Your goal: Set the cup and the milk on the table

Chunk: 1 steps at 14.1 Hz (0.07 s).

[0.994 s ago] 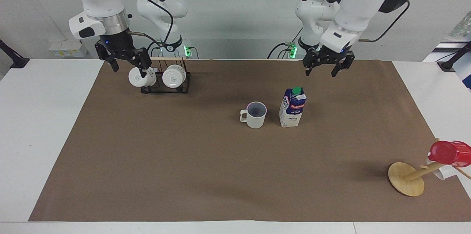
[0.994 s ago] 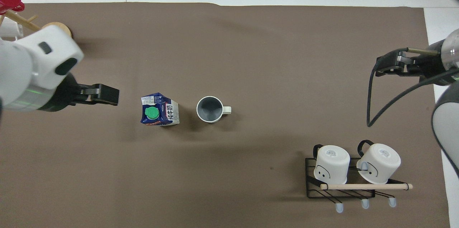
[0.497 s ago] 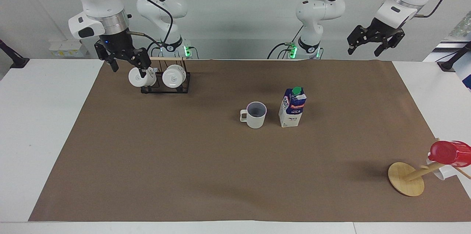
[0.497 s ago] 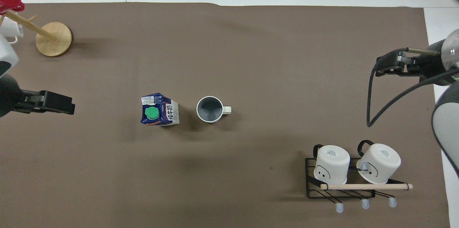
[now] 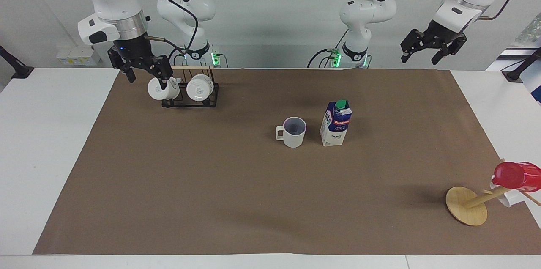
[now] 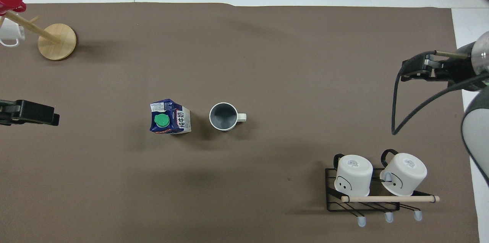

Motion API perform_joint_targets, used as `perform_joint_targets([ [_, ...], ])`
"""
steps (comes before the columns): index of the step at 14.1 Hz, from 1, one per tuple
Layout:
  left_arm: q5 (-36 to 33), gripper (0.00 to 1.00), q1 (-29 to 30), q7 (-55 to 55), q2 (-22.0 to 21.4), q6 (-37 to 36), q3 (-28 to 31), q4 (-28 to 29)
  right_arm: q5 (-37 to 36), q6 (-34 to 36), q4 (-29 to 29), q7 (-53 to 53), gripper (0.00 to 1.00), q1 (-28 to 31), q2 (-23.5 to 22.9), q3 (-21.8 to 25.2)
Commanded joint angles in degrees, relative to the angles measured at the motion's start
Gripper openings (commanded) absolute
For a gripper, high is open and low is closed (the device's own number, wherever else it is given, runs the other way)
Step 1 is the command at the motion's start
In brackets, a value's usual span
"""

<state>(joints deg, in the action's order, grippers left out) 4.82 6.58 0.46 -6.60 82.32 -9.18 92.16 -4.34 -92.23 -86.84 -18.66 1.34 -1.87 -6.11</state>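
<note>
Cup stands upright near the centre of the facing view on the brown sheet of the table, handle turned toward the right arm's end, with the milk upright just beside it, apart. Left gripper hangs high at the upper right of the frame, fingers spread wide and holding nothing. Right gripper hovers at the upper left in front of the rack of white mugs, fingers likewise wide and empty.
</note>
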Motion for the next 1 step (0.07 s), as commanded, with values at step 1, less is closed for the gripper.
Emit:
perform_joint_targets([
  [1, -0.1, 1.00, 1.2, 0.5, -0.3, -1.0, -0.8, -0.4, 1.5, 0.8, 0.9, 1.3, 1.00, 0.9, -0.2, -0.3],
])
